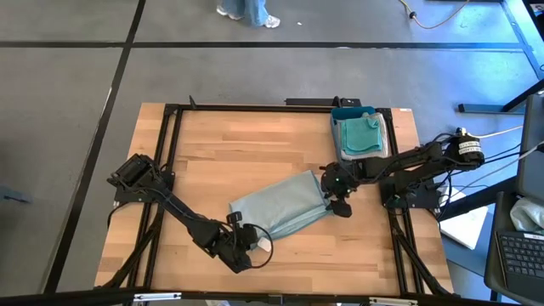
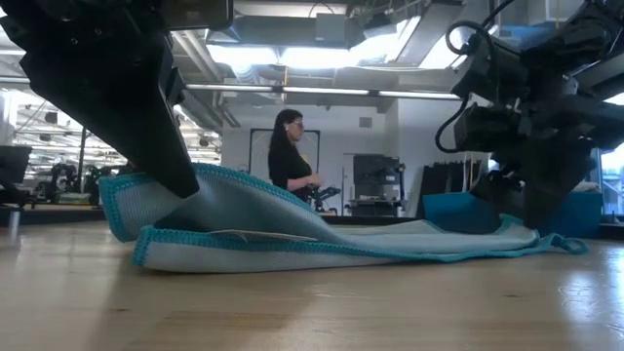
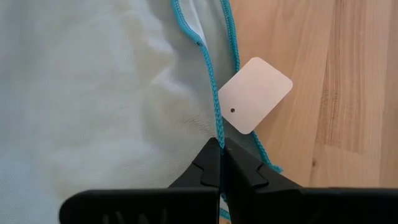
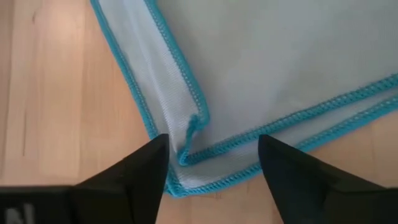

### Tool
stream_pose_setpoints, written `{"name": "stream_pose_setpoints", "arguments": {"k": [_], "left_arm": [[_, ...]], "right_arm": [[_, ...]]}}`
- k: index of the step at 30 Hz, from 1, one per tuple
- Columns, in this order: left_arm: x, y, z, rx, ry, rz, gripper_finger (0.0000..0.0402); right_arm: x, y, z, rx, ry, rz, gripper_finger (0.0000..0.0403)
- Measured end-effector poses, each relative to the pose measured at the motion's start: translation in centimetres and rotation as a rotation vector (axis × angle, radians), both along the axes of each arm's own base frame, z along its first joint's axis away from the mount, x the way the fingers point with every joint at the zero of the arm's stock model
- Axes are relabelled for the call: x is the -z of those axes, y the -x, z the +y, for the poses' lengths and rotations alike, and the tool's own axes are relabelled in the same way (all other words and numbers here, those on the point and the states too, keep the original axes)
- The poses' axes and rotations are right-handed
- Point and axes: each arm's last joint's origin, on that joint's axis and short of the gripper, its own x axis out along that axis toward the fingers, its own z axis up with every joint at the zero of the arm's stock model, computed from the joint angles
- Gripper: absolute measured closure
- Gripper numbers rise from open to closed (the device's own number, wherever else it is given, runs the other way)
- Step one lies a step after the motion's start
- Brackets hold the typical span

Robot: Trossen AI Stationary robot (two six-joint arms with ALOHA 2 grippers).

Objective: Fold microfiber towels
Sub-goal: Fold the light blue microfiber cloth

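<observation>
The wooden tabletop (image 1: 255, 161) sat in a dark frame on a grey floor, and in the low view a person (image 2: 290, 156) stood far back in the room. A pale towel (image 1: 280, 208) with teal edging lay folded over near the middle of the tabletop; more folded towels (image 1: 360, 134) were stacked in a blue tray (image 1: 340, 113) at the far right corner.

The left tool (image 3: 221, 168) was clamped together on the towel's near edge, beside a white tag (image 3: 255, 94), and in the low view that end was raised off the wood. The right tool (image 4: 211, 162) hung with its tips wide apart, straddling the opposite corner where two hemmed layers met; it gripped nothing.

The step in hand appeared to be finishing one fold and regripping. To do it well, the right tool should probably check that both edges lay flush before taking a new hold, and should catch both layers together. The left end ought to come down gently, so the raised cloth would not drag the aligned corner askew.
</observation>
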Motion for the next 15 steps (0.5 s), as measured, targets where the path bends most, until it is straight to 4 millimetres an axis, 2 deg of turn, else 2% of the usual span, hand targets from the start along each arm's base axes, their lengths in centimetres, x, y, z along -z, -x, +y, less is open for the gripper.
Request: {"name": "stream_pose_setpoints", "arguments": {"k": [9,15], "left_arm": [[0.01,0.05,-0.08,0.002,0.010,0.004,0.0401],[0.01,0.05,-0.08,0.002,0.010,0.005,0.0401]], "right_arm": [[-0.01,-0.02,0.63,-0.048,0.031,-0.014,0.0235],[0.01,-0.12,0.49,-0.056,0.124,-0.035,0.0318]]}}
